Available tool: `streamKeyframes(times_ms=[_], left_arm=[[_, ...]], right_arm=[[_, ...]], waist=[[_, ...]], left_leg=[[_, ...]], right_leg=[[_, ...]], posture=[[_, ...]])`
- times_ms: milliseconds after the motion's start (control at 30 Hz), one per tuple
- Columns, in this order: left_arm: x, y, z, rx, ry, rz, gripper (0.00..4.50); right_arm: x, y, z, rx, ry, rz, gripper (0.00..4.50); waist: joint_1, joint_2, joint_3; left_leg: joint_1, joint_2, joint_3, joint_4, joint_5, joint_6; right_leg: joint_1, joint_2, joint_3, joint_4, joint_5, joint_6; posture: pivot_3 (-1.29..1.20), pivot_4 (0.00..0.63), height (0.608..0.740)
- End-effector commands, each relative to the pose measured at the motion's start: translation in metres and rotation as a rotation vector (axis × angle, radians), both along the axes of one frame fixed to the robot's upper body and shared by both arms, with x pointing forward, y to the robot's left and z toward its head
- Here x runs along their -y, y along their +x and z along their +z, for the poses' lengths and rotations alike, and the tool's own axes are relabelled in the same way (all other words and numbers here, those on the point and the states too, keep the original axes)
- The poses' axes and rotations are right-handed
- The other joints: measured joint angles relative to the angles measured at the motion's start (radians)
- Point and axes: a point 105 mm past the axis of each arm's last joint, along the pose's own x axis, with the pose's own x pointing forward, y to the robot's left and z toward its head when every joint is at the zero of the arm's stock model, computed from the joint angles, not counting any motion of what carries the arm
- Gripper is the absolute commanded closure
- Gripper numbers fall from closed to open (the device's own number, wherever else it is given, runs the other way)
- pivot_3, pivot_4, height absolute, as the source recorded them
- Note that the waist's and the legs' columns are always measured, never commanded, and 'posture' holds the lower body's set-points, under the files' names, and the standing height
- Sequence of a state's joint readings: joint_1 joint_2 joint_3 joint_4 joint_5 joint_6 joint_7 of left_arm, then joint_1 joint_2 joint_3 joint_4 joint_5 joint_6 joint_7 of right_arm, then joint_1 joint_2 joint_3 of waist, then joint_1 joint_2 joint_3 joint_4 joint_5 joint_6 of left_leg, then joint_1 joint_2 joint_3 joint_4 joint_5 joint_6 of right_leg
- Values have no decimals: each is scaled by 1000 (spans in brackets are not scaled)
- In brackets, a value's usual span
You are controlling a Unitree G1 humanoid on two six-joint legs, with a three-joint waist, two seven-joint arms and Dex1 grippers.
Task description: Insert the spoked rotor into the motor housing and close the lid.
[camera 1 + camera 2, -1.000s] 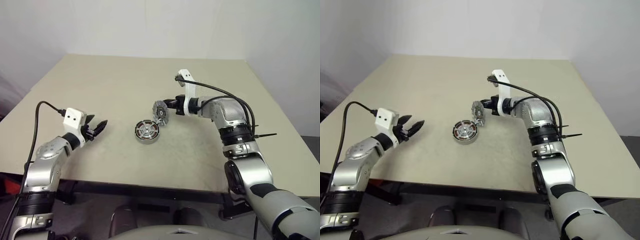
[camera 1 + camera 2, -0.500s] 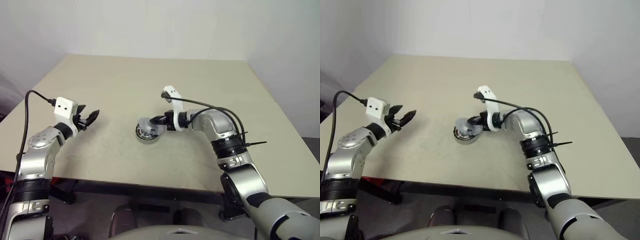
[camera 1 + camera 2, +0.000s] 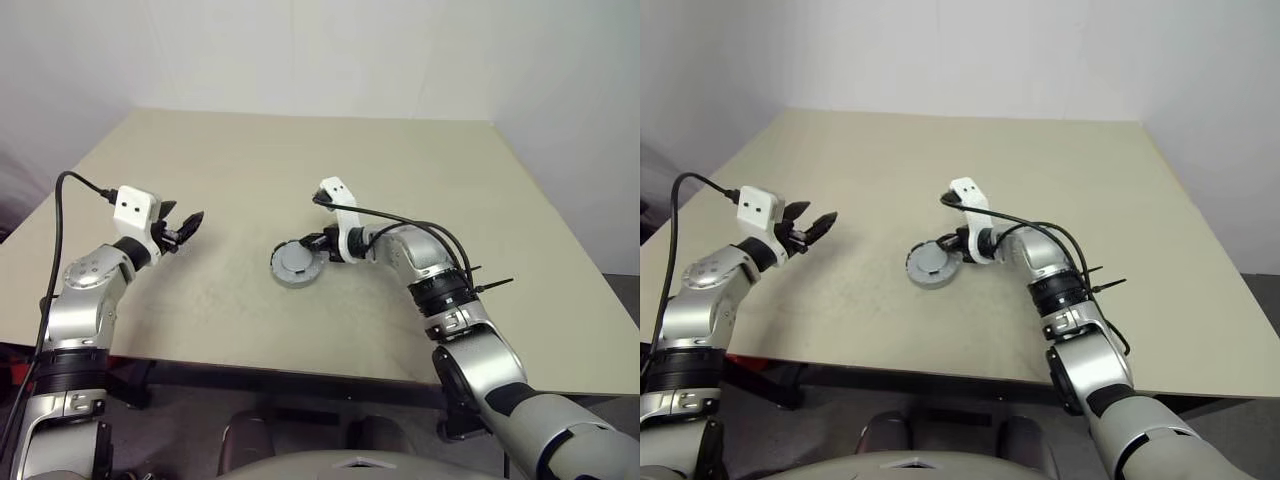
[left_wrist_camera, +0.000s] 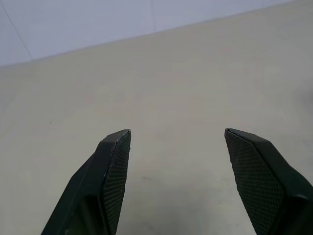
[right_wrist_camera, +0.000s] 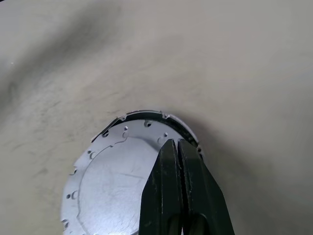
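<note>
The lid (image 3: 292, 260), a flat silver disc with small notches round its edge, lies level on the motor housing, whose dark rim (image 5: 188, 135) peeks out beyond it. The copper windings and the spoked rotor are hidden. My right gripper (image 3: 313, 246) is shut, its fingers pressed together with nothing between them. In the right wrist view its tips (image 5: 175, 143) lie over the lid's (image 5: 110, 178) edge part, and I cannot tell whether they touch it. My left gripper (image 3: 190, 224) hangs open and empty above the table, well to the left of the housing; its fingers (image 4: 115, 166) stand wide apart.
The beige table (image 3: 420, 170) runs to white walls at the back. A black cable (image 3: 400, 212) loops over my right forearm.
My right gripper brought the silver disc down and to the left from beside the housing onto it, so the windings are now covered. My left gripper rose a little.
</note>
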State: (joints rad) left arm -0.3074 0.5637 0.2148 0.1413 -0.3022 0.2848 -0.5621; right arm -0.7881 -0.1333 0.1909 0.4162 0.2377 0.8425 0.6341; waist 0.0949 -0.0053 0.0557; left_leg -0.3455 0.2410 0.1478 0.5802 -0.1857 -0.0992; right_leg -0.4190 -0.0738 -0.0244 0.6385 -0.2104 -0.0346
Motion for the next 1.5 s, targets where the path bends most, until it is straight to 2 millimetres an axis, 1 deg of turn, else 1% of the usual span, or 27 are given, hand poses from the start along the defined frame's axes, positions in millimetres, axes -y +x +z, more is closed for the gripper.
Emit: streamKeyframes(times_ms=[33,133,267,333,400,500,633,767,867,900,1133,1300,1500], left_arm=[[9,1,14,54,6,-25,1261],[18,-1,8,36,-16,-53,1261],[31,-4,0,14,-32,-88,1261],[37,-4,-3,8,-35,-101,1261],[42,-4,-4,4,-39,-113,1261],[47,-4,-4,1,-42,-124,1261],[49,-4,-5,-2,-39,-133,1261],[48,-4,-4,-4,-38,-134,1261],[47,-4,-5,-6,-37,-133,1261],[47,-4,-5,-6,-36,-132,1261],[44,-5,-3,-5,-32,-123,1261],[41,-6,-2,-5,-30,-115,1261],[41,-8,-2,-7,-27,-113,1261]], right_arm=[[-8,1,14,115,76,33,4485],[-11,1,36,205,179,55,4485],[-7,0,58,297,284,110,4485],[-5,-1,63,329,311,134,4485],[-2,-6,62,342,327,179,4485],[2,-12,54,349,320,235,3894],[4,-17,38,329,287,275,2622],[3,-19,34,319,290,289,1287],[0,-23,28,299,280,309,167],[-1,-24,26,291,274,314,25],[-10,-33,12,263,233,376,25],[-16,-34,2,254,209,383,25],[-23,-30,-5,256,201,372,25]], waist=[[0,0,0],[0,0,0],[0,0,0],[0,0,0],[0,0,0],[0,0,0],[0,0,0],[-2,0,0],[-1,0,0],[-1,0,0],[-1,0,0],[-2,0,0],[-3,0,0]], left_leg=[[0,0,0,0,0,0],[-2,0,0,0,0,0],[-3,0,0,0,0,0],[-3,0,0,0,0,0],[-3,0,0,0,0,0],[-3,0,0,0,0,0],[-3,0,0,0,0,1],[-3,0,0,0,0,1],[-3,0,0,0,0,1],[-3,0,0,0,0,1],[-3,0,0,0,-1,1],[-3,0,0,0,-1,1],[-3,0,0,0,-1,1]], right_leg=[[0,0,0,0,0,0],[-1,0,0,-1,0,0],[-2,0,0,-1,0,0],[-2,0,0,-1,0,0],[-2,0,0,-1,0,0],[-2,0,0,-1,0,0],[-2,0,0,-1,0,0],[-2,0,0,-1,0,0],[-2,0,0,-1,0,0],[-2,0,0,-1,0,0],[-2,0,0,-1,0,0],[-2,0,0,-1,0,0],[-2,0,0,-1,0,0]], posture=[[0,0,740],[0,0,740],[0,0,740],[0,0,740],[0,0,740],[0,0,740],[0,0,740],[0,0,740],[0,0,740],[0,0,740],[0,0,740],[0,0,740],[0,0,740]])
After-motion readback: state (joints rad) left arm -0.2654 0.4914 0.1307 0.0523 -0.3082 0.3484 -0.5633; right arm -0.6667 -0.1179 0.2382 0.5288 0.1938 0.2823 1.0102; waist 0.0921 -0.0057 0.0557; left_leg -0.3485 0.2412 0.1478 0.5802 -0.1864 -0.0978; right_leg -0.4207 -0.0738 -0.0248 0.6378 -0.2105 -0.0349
